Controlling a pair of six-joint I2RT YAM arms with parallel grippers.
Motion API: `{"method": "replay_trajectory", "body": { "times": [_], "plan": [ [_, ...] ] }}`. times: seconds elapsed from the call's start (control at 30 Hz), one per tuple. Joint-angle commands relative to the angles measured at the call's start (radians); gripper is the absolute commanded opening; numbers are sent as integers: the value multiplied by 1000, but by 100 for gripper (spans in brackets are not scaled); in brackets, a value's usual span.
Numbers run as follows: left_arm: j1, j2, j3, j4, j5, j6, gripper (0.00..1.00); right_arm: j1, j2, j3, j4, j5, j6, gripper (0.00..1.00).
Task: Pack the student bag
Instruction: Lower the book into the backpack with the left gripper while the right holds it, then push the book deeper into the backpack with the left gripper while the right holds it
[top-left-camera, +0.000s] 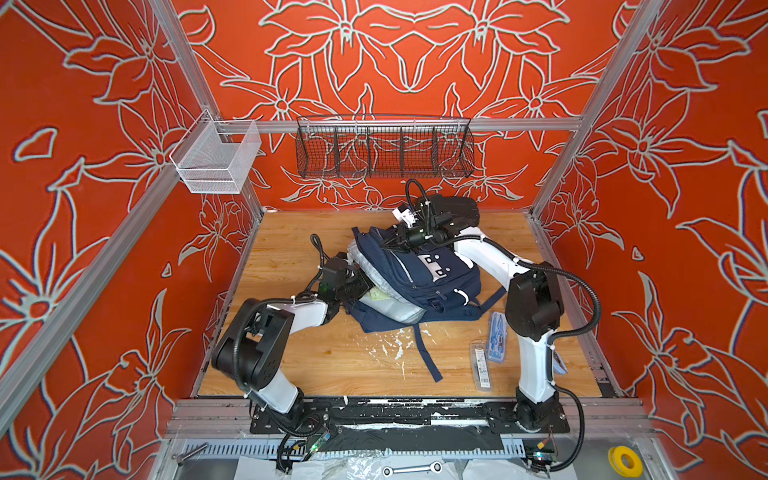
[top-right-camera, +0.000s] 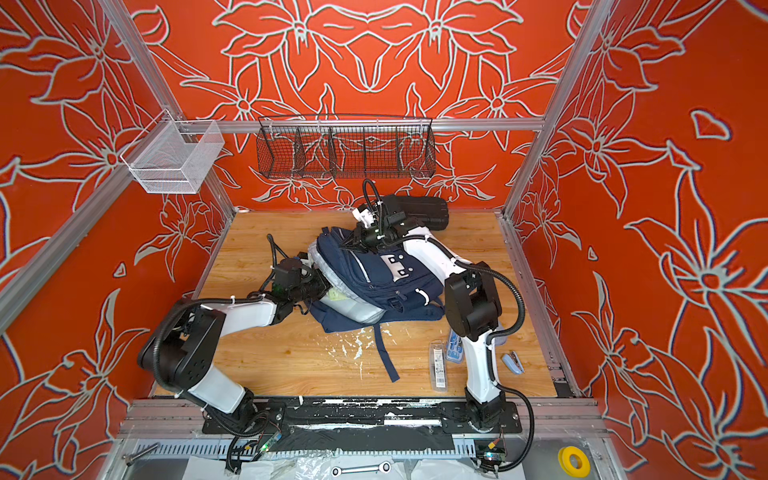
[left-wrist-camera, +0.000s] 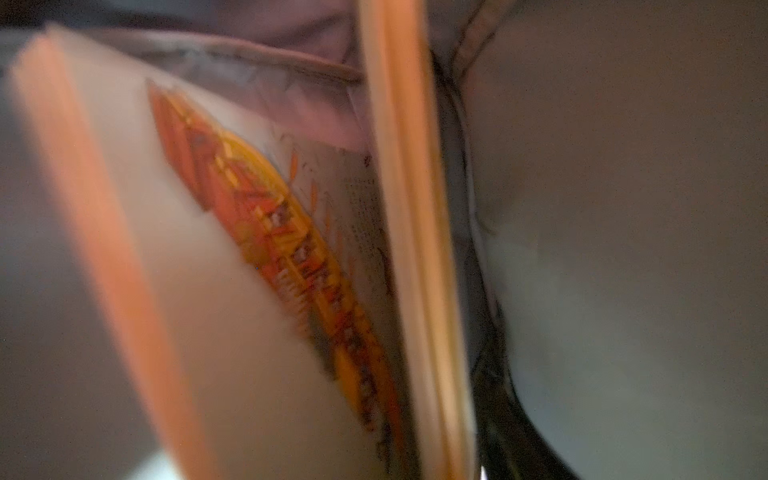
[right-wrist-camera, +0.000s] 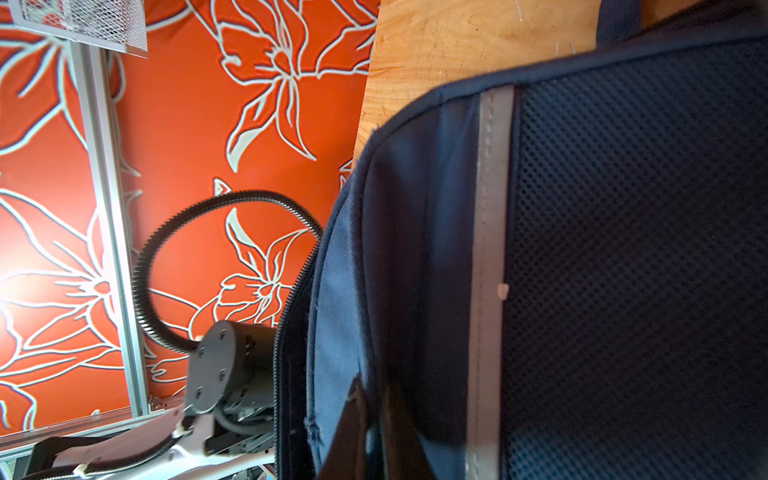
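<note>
On the front ledge, closest in, lie a combination wrench (top-left-camera: 413, 469) and a yellow tape roll (top-left-camera: 624, 460). On the wooden table (top-left-camera: 291, 353), by the right arm's base, a clear plastic case (top-left-camera: 482, 365) lies flat with a barcode label whose print is too small to read. A blue case (top-left-camera: 497, 338) lies touching its far end, and a top view shows a blue stapler (top-right-camera: 513, 362) just past the arm.

The student bag (top-left-camera: 419, 270) lies at mid-table, front up, main compartment gaping toward the left arm, one strap trailing toward the front. Its white patch (top-left-camera: 436, 266) bears dark squares but no lettering.

The left gripper (top-left-camera: 360, 287) reaches into that opening; its fingers are hidden, so I cannot tell how they stand. Its wrist view shows a blurred book (left-wrist-camera: 257, 232) with an orange and yellow picture and unreadable small print.

The right gripper (top-left-camera: 384, 246) is pressed together, pinching the fabric at the bag's far top edge beside a grey stripe.

Behind it a black hard case (top-left-camera: 457, 210) sits against the back wall. Above hang a black wire basket (top-left-camera: 384, 151) and a white mesh basket (top-left-camera: 216, 162).
</note>
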Motion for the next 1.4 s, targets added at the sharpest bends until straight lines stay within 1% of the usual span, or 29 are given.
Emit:
{"method": "replay_trajectory", "body": {
  "times": [0.0,0.07,0.13,0.2,0.33,0.43,0.47,0.53,0.57,0.63,0.7,0.73,0.8,0.83,0.9,0.93,0.97,1.0,1.03,1.13,1.27,1.37],
  "plan": [
    [-11,-133,71,-300,-98,147,99,4,-35,11,71,-32,-20,0],
    [-9,-198,98,-459,-170,187,97,1,-34,7,57,-23,-36,0],
    [-7,-235,122,-575,-200,218,97,-2,-35,-1,60,-21,-40,0],
    [-8,-254,134,-661,-220,220,97,-4,-35,-10,64,-17,-38,0],
    [-6,-267,128,-705,-228,227,97,-7,-30,-14,66,-14,-40,0],
    [0,-206,152,-714,-170,236,100,-9,-27,-16,78,-16,-33,0],
    [0,-181,168,-726,-141,243,99,-9,-26,-16,83,-17,-29,0],
    [0,-151,202,-778,-143,260,99,-11,-26,-20,92,-18,-20,0],
    [0,-146,214,-799,-156,273,97,-12,-27,-22,103,-22,-11,0],
    [0,-152,219,-803,-167,293,77,-12,-28,-26,120,-24,3,0],
    [0,-152,229,-797,-151,304,58,-12,-29,-23,124,-29,9,0],
    [0,-144,238,-800,-142,308,52,-13,-30,-17,124,-32,11,0],
    [0,-127,248,-796,-128,310,48,-12,-30,-8,129,-43,27,0],
    [0,-122,246,-781,-116,303,44,-13,-33,-1,127,-54,36,0],
    [5,-113,235,-731,-77,285,31,-12,-43,16,124,-87,48,0],
    [11,-112,229,-702,-54,273,22,-14,-51,19,124,-102,54,0],
    [17,-112,225,-678,-32,260,10,-16,-63,26,119,-115,60,0],
    [23,-114,221,-665,-16,252,2,-18,-71,29,119,-130,67,0],
    [32,-120,221,-654,-2,246,0,-24,-80,37,115,-150,72,0],
    [63,-162,229,-666,29,253,0,-47,-99,62,89,-205,68,0],
    [134,-272,229,-723,67,286,0,-90,-105,101,-18,-245,-1,0],
    [186,-372,211,-725,117,302,0,-108,-106,112,-35,-292,-20,0]
  ]
}}
